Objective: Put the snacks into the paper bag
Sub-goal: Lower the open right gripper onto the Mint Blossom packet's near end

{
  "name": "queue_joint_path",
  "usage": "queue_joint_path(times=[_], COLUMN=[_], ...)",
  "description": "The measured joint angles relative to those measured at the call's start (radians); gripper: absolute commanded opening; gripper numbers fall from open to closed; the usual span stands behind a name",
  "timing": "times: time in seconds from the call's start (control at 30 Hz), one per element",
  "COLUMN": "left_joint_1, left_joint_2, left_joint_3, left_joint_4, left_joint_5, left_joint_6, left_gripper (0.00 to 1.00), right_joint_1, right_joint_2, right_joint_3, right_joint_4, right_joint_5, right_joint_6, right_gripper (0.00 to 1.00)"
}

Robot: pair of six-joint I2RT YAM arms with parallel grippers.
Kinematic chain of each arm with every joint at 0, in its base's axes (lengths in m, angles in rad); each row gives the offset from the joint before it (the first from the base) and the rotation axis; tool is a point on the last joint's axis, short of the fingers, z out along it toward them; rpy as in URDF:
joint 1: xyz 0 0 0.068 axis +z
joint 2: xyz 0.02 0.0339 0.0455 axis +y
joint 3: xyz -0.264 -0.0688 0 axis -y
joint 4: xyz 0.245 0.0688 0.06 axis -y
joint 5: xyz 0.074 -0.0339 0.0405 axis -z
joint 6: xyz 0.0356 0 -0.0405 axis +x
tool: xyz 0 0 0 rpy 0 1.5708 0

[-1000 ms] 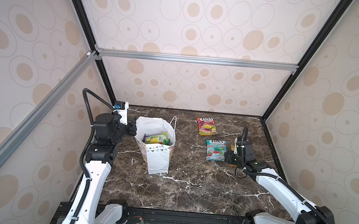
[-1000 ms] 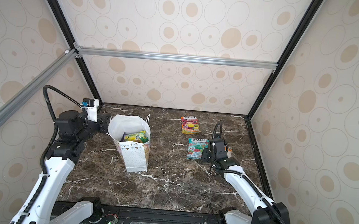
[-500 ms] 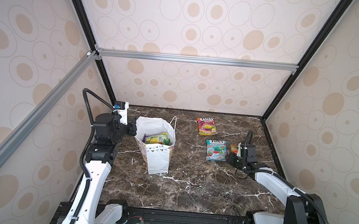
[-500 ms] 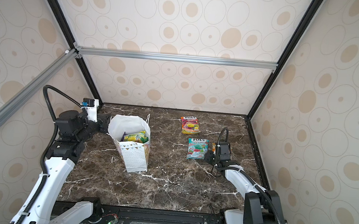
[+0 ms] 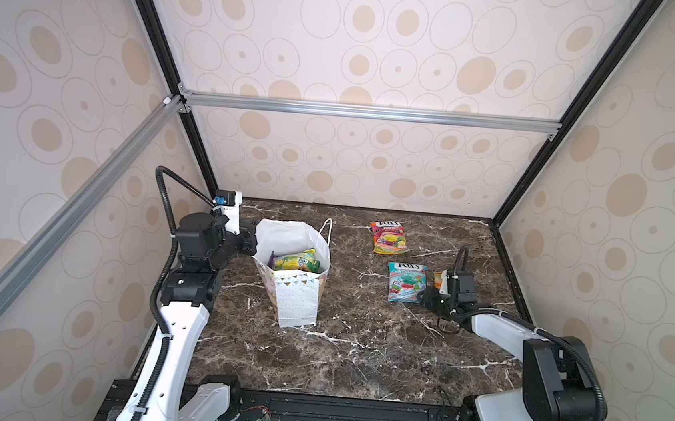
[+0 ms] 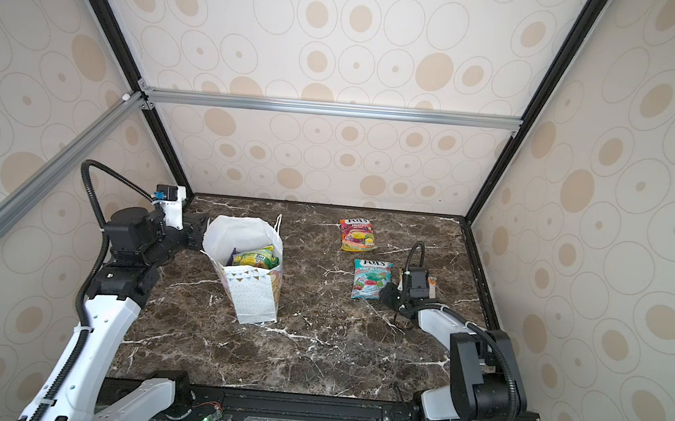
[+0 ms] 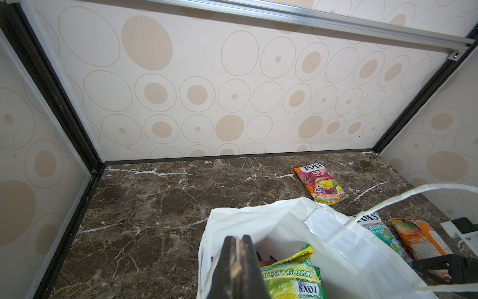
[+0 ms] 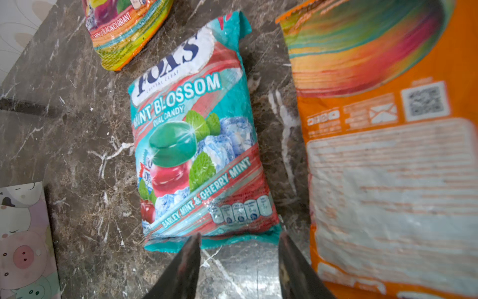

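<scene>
Right gripper (image 8: 240,236) half-open, empty, at FOX'S MINT BLOSSOM pouch (image 8: 196,145); left gripper (image 7: 239,238) apparently tight on paper bag (image 7: 258,217).

Teal pouch (image 8: 199,145), white dotted bag (image 5: 296,303)

Brown marble tabletop (image 5: 357,346); circle-patterned walls (image 5: 384,36); aluminium rail (image 5: 369,112).

robot lab test cell, dotted wall panels (image 5: 362,55) on aluminium rails (image 5: 369,112), marble-look tabletop (image 5: 357,346)
</scene>
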Motion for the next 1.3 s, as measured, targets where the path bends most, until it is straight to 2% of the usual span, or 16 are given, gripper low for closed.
queue_joint_path(times=[0.27,0.47,0.87,1.0,1.07,1.13,1.23,1.3], left_joint_1=[0.0,0.0,0.0,0.0,0.0,0.0,0.0,0.0], left_joint_2=[0.0,0.0,0.0,0.0,-0.001,-0.001,-0.001,-0.001], left_joint_3=[0.0,0.0,0.0,0.0,0.0,0.0,0.0,0.0], left_joint_4=[0.0,0.0,0.0,0.0,0.0,0.0,-0.001,0.0], left_joint_5=[-0.004,-0.004,-0.013,-0.016,-0.019,-0.02,-0.022,-0.023], left_joint_6=[0.0,0.0,0.0,0.0,0.0,0.0,0.0,0.0], left_gripper=[0.0,0.0,0.0,0.0,0.0,0.0,0.0,0.0], right_joint_1=[-0.002,-0.002,-0.002,-0.002,-0.002,-0.003,-0.004,-0.005], right_joint_2=[0.058,0.039,0.099,0.113,0.123,0.136,0.147,0.147], right_joint_3=[0.001,0.008,0.009,0.012,0.012,0.013,0.014,0.014], right_joint_4=[0.015,-0.018,0.096,0.113,0.123,0.138,0.154,0.159], right_joint_5=[-0.018,-0.006,-0.047,-0.048,-0.049,-0.05,-0.052,-0.052], right_joint_6=[0.001,-0.014,-0.002,0.005,0.009,0.011,0.015,0.011], right_gripper=[0.5,0.52,0.5,0.38,0.21,0.1,0.0,0.0])
